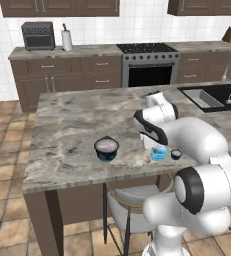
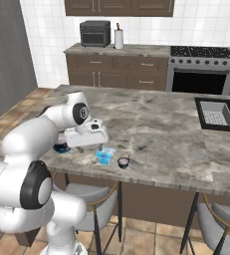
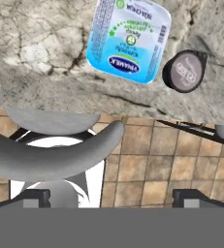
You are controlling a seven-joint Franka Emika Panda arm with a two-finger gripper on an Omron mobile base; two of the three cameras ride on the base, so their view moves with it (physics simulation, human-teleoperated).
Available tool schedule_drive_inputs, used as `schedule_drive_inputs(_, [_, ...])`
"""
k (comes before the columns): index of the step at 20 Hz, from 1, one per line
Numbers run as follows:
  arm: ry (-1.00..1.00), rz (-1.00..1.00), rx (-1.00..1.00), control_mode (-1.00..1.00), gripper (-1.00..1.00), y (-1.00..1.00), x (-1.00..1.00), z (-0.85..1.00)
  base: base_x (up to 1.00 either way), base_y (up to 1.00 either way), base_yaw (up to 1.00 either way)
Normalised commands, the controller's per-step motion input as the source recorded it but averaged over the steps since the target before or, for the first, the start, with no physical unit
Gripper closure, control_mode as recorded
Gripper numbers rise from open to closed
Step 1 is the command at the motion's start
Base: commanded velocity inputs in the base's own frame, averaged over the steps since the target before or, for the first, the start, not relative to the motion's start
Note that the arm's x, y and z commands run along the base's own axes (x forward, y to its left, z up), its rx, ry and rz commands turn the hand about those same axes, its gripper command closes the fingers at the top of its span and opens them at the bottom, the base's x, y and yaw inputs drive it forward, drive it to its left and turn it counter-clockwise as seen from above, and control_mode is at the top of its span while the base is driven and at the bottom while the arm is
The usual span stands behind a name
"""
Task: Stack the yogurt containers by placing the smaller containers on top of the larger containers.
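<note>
On the worktop (image 1: 67,135), the light-blue cup (image 3: 128,39) sits at 12 o'clock in the hand view, the tiny dark cup (image 3: 184,71) just beside at 1. The navy bowl-like cup (image 1: 106,148) stands apart. Fingers (image 3: 111,197) spread wide, holding nothing.

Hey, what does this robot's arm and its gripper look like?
The arm is glossy white, built of rounded, bulbous segments with dark bands at the joints. The gripper has a boxy white hand and two small dark fingertips. No cables are visible.
</note>
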Motion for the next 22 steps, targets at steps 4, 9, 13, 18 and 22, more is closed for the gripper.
schedule_drive_inputs(4, [0.07, 0.0, -0.01, -1.0, -1.0, -0.01, 0.01, -0.2, 0.0, 0.0, 0.0])
schedule_drive_inputs(9, [0.03, 0.0, 0.0, -1.0, -1.0, 0.0, 0.08, -0.08, 0.0, 0.0, 0.0])
schedule_drive_inputs(13, [0.0, 0.0, 0.0, -1.0, -1.0, 0.0, 0.13, -0.01, 0.0, 0.0, 0.0])
schedule_drive_inputs(18, [0.0, 0.0, 0.0, -1.0, -1.0, -0.02, 0.14, -0.06, 0.0, 0.0, 0.0])
schedule_drive_inputs(22, [0.0, 0.0, 0.0, -1.0, -1.0, 0.0, 0.18, -0.13, 0.0, 0.0, 0.0])
